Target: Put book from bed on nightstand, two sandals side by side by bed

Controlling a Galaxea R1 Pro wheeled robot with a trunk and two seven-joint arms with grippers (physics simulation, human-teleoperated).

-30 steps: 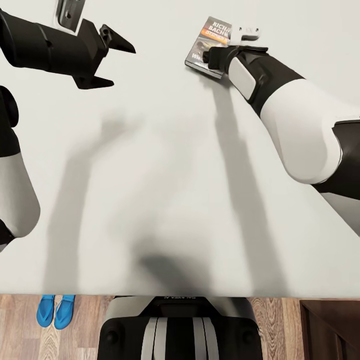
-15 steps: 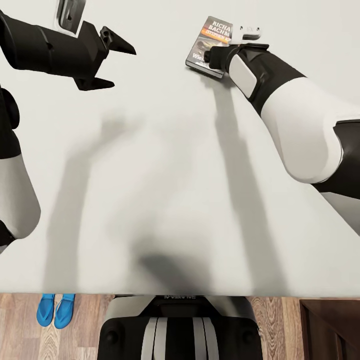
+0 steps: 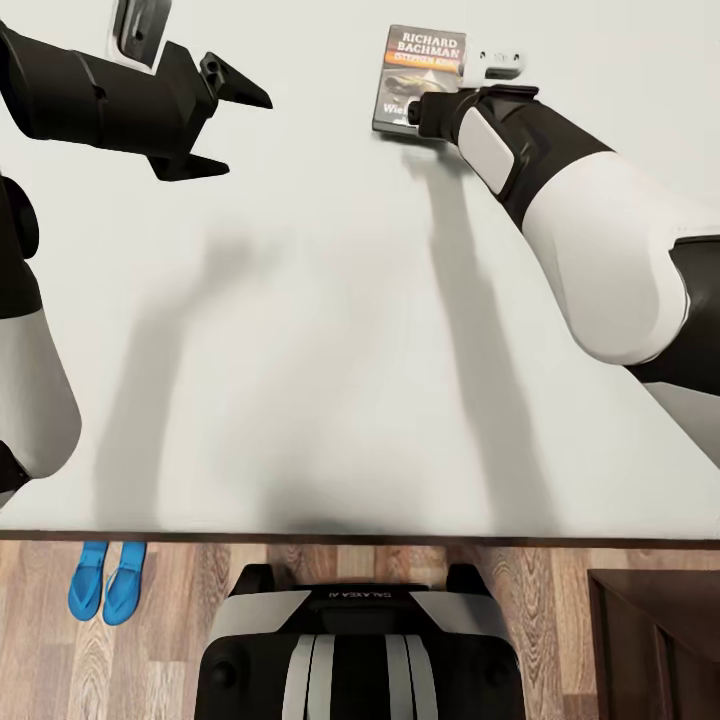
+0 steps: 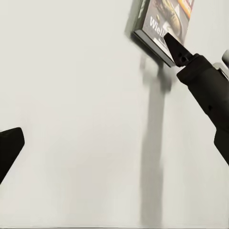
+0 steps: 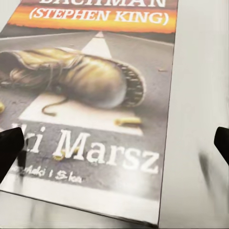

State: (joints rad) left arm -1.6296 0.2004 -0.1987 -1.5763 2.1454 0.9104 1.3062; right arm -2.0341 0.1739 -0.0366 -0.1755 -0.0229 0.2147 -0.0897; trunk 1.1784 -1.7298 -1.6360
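The book (image 3: 418,78), a dark paperback with an orange band, lies flat on the off-white bed (image 3: 320,330) at the far right. My right gripper (image 3: 413,112) hovers over the book's near edge. In the right wrist view it (image 5: 114,145) is open, one fingertip (image 5: 9,148) over the book's cover (image 5: 95,90) and the other off its side. My left gripper (image 3: 248,134) hangs open over bare mattress at the far left, empty, and from its wrist view (image 4: 94,83) the book (image 4: 164,21) lies ahead. The two blue sandals (image 3: 107,595) lie side by side on the floor by the bed's near edge.
A dark-brown nightstand (image 3: 650,640) stands at the near right corner, beside the bed. Wooden floor (image 3: 180,620) runs along the bed's near edge, with my base (image 3: 350,650) against it. The mattress between the arms is bare.
The camera has shifted, so the bed edge sits higher and more floor shows. The book has turned slightly under my right gripper and lies squarer. The left arm has not moved.
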